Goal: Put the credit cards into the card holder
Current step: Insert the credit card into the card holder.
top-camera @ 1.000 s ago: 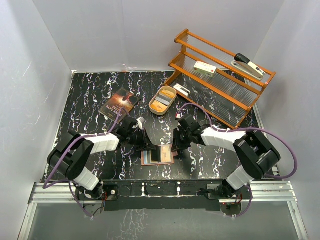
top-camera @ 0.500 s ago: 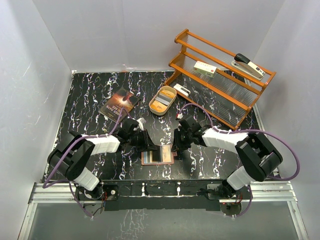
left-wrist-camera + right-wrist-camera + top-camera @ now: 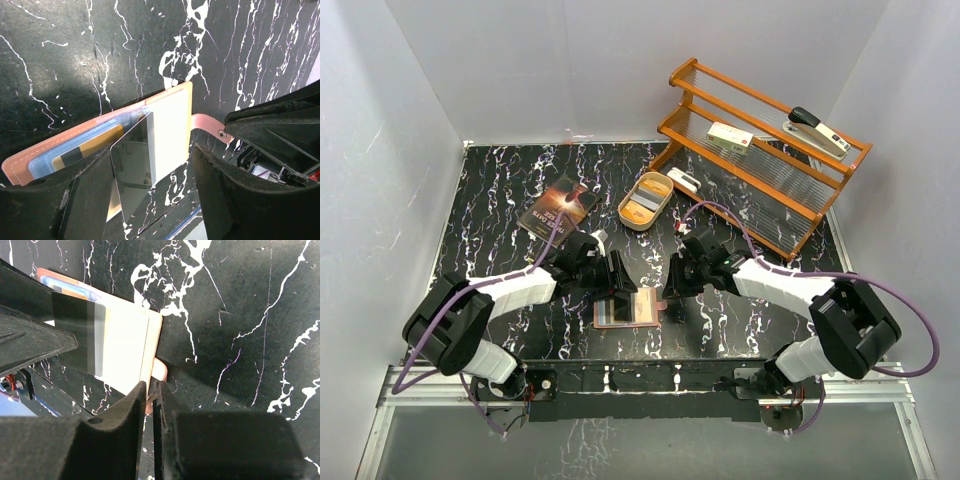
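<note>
The wallet [image 3: 645, 312] lies open on the table [image 3: 500, 200], between the arms. A silver card [image 3: 131, 170] leans in its pocket, unclamped between the widely spread jaws of the left gripper [image 3: 618, 283]. The card's long axis is directed from gripper to pocket. The wallet's tab [image 3: 205, 121] is close by the narrow right gripper [image 3: 150, 387]. The left arm is judged nearer the card.

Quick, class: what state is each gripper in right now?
Left gripper: open, fingers either side of the silvery card.
Right gripper: slightly open, close by the snap tab of the card holder.
</note>
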Available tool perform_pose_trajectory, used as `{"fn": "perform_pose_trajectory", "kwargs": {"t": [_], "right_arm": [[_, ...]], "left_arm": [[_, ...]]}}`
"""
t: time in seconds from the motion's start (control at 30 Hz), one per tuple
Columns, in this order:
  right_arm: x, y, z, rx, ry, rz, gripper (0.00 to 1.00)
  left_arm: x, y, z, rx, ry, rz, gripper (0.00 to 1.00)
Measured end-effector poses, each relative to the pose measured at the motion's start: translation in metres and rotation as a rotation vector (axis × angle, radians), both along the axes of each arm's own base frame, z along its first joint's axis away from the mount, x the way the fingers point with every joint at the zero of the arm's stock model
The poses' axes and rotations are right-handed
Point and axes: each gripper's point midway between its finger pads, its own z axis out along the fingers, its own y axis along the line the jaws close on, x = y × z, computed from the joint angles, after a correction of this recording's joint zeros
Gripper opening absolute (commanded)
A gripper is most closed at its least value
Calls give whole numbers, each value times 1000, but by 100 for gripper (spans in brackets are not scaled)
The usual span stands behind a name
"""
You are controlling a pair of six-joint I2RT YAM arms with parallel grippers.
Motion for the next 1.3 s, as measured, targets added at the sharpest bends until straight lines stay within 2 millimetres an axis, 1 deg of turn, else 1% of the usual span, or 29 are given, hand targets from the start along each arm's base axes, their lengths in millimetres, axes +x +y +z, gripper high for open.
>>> {"fn": "perform_pose_trajectory", "kwargs": {"t": [0.27,0.4,0.57,0.77,0.93,1.17,1.3], "right_arm": [[-1,1,4,13,1,-5,13],[-1,3,6,23,3,-7,14],[-2,4,8,30,2,-7,21],[-3,6,9,33,1,-3,27],[-5,9,9,37,0,4,28],[-11,12,0,28,15,19,30],[-14,14,-1,25,20,29,30]], "left_arm": [[0,8,2,50,4,11,62],[1,9,8,63,1,6,63],[3,7,15,53,-11,5,64],[2,7,15,51,-1,13,64],[0,11,11,72,12,23,65],[-3,21,3,128,35,44,65],[-5,23,2,136,46,50,65]]}}
